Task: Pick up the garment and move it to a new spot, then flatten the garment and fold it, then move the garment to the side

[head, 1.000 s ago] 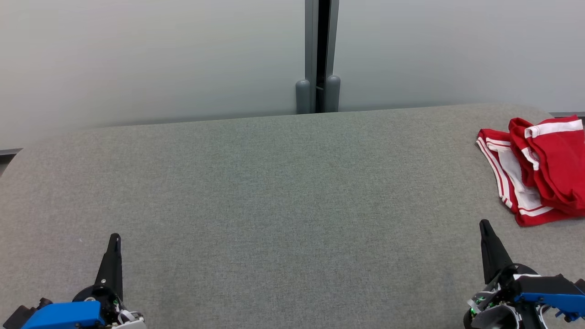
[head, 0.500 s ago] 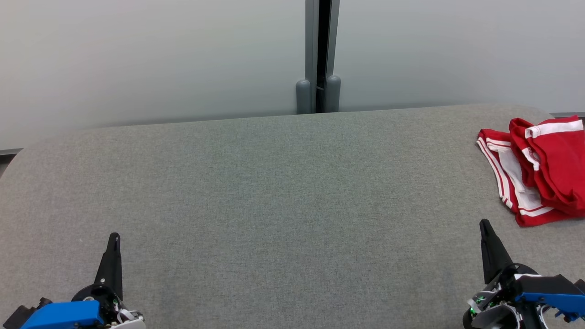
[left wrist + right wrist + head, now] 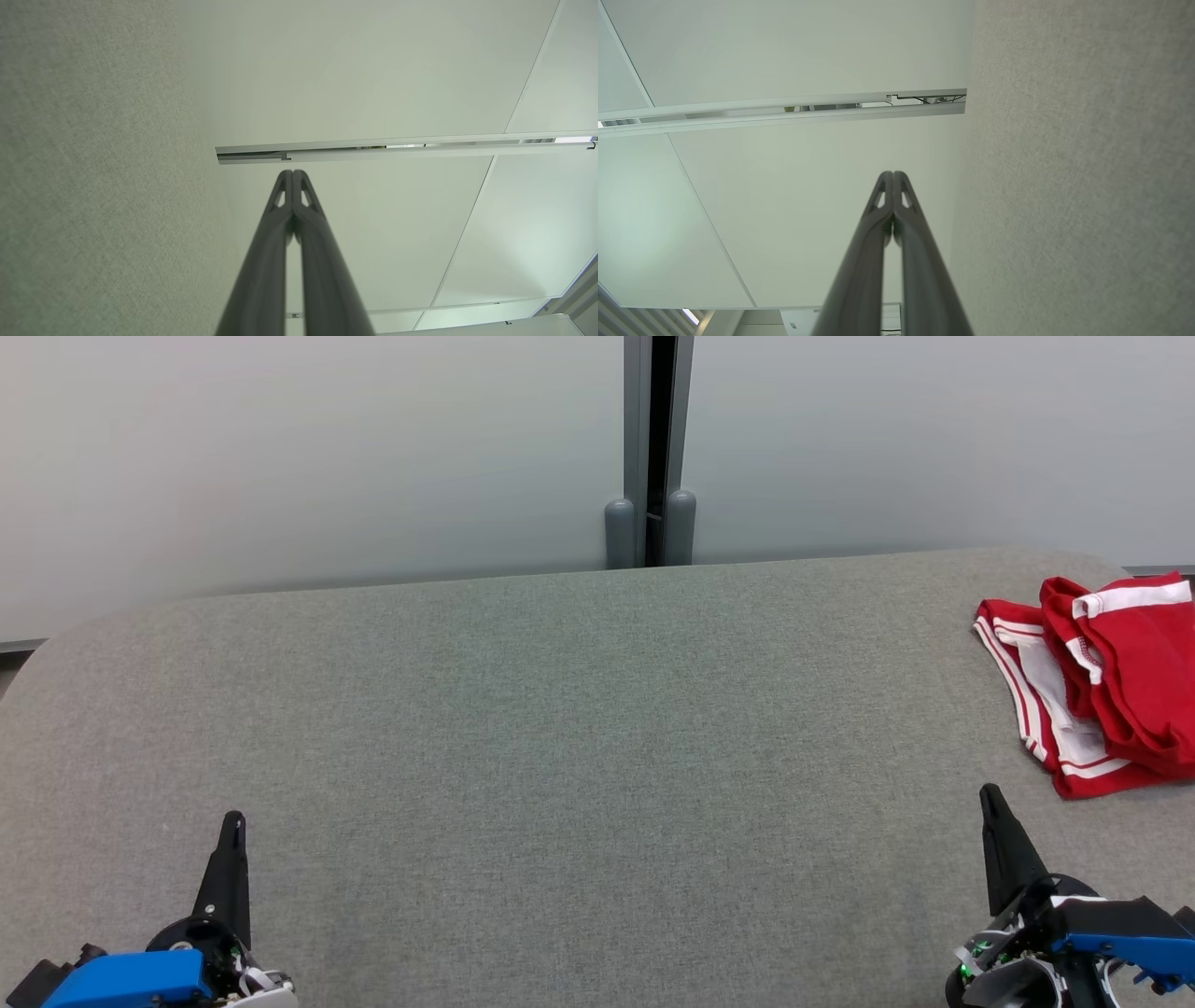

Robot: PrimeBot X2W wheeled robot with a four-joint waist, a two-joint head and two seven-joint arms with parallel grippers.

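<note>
A red garment [image 3: 1111, 677] with white stripes lies folded at the far right of the grey fabric table [image 3: 579, 737], partly cut off by the head view's right edge. My right gripper [image 3: 988, 793] rests at the lower right, shut and empty, its tip a short way below and left of the garment. At the lower left my left gripper [image 3: 233, 819] is shut too, far from the garment. In the left wrist view the left gripper [image 3: 292, 172] has its fingertips pressed together with nothing between them. The right gripper [image 3: 893, 174] looks the same in the right wrist view.
Pale partition panels stand behind the table, joined at a grey post [image 3: 651, 448] at the back centre. The table's rounded corners show at the far left and far right. Both wrist views look up along the table's cloth at the white panels.
</note>
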